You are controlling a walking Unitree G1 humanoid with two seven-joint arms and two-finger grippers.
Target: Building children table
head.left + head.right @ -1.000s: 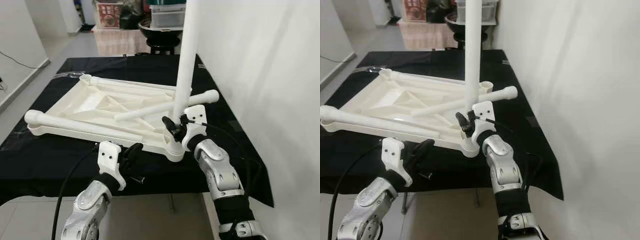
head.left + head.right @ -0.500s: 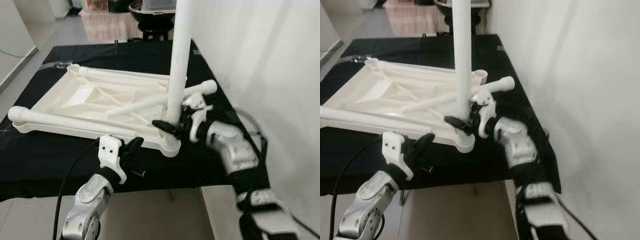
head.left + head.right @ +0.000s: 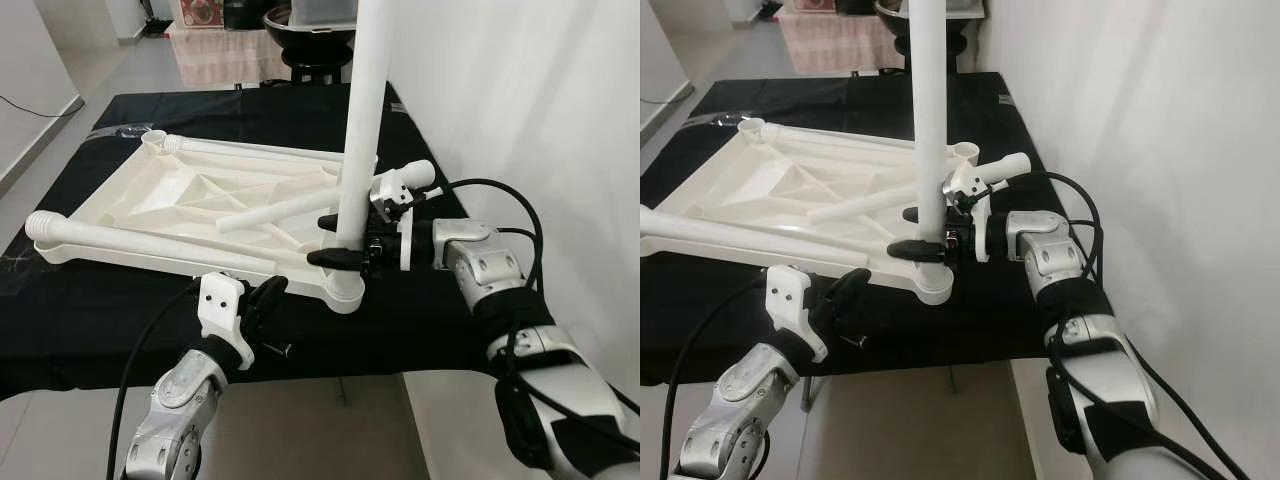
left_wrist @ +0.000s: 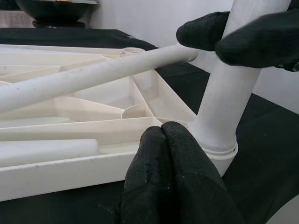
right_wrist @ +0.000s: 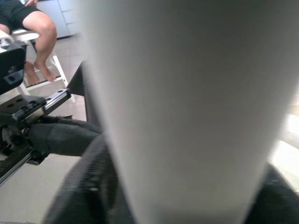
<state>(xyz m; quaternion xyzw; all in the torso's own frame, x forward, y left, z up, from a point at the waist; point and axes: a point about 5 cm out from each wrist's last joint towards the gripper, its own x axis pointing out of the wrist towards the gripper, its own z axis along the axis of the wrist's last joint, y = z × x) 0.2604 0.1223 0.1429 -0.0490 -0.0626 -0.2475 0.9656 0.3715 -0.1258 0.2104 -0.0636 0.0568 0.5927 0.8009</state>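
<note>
Upright white plastic table leg, smooth and round, standing in the corner socket at lower centre of the frame, on the near right corner of the upturned white plastic tabletop. Tabletop lying underside up across the middle left, ribbed with moulded triangular braces, flat on the black cloth-covered counter.

Compared with half a second back: right gripper now reaching in level from the right of the frame instead of slanting up from below, forearm swung out to the right, black cable looping above it. Jaws closed around the upright leg just above the socket, one black finger on each side. From the right wrist, leg a pale blurred column up close, with a seated person's bare legs in the upper left corner.

Three more white legs lying loose: a long one along the near edge of the tabletop, ridged at its left end, one along the far edge, and a thinner one slanting across the ribs toward centre right, rounded tip poking past the rim.

Left gripper at lower centre left, just off the tabletop's near edge, much as before; jaws pressed together, nothing between them, matte black pads touching. Pale wall on the right; dark round bowl-shaped stand at top centre.
</note>
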